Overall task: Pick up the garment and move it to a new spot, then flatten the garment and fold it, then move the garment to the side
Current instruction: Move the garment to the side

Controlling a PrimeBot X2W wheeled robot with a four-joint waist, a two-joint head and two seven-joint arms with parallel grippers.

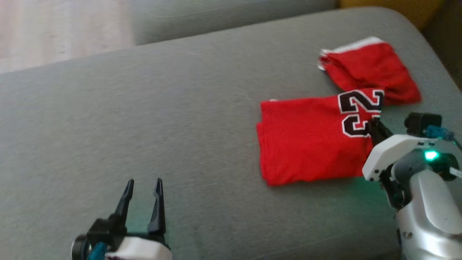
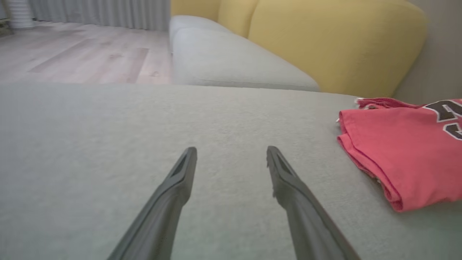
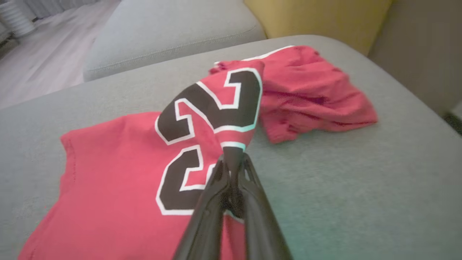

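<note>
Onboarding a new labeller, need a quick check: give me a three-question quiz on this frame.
1. True or false: the left gripper stands open, apart from the red numbered jersey.
2. Pick one: the right gripper is A) open, clear of the jersey, B) shut on a fold of the jersey, C) shut on nothing.
3. Fill in: the jersey's number is printed in ____ with a white outline.
Key: 1 true; 2 B; 3 black.
</note>
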